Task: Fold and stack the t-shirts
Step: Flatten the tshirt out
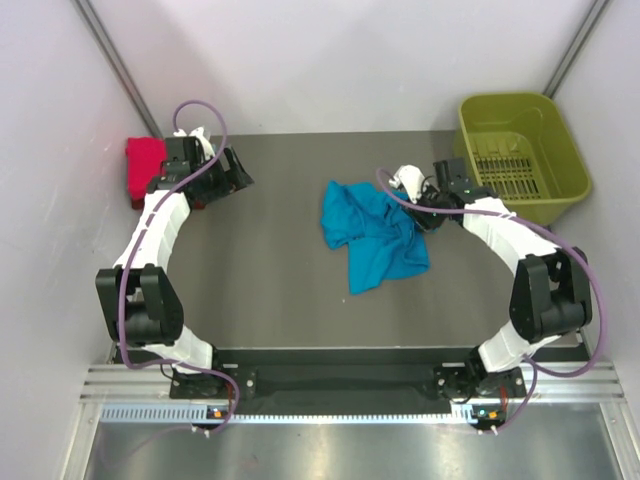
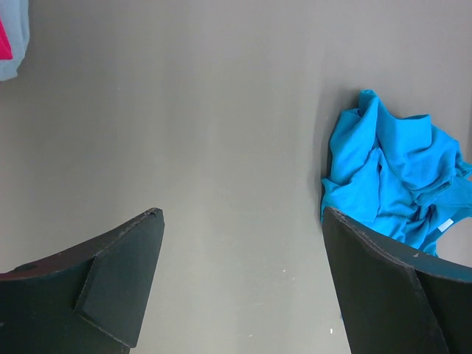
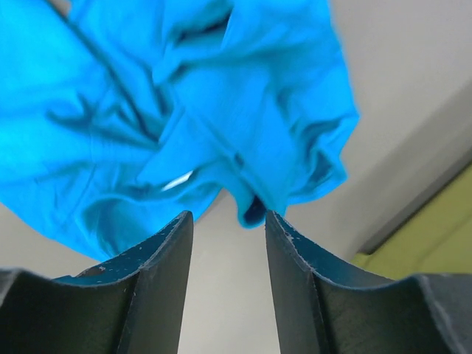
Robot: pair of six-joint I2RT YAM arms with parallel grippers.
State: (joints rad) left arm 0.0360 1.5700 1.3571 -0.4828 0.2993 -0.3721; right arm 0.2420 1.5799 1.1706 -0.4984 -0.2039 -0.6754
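A bright teal-blue t-shirt (image 1: 372, 232) lies crumpled in the middle of the dark table. My right gripper (image 1: 413, 220) hovers at the shirt's right edge. In the right wrist view its jaws (image 3: 228, 217) stand open, and a hanging fold of the teal shirt (image 3: 184, 96) sits just past the tips, with nothing gripped. A folded red t-shirt (image 1: 143, 168) rests at the far left of the table. My left gripper (image 1: 238, 175) is just to its right, wide open over bare table (image 2: 242, 214). The left wrist view shows the teal shirt (image 2: 391, 177) and a bit of the red shirt.
An olive-green plastic basket (image 1: 573, 160) stands at the back right corner, close behind my right arm; its side shows in the right wrist view (image 3: 442, 236). White walls enclose the table on the left, back and right.
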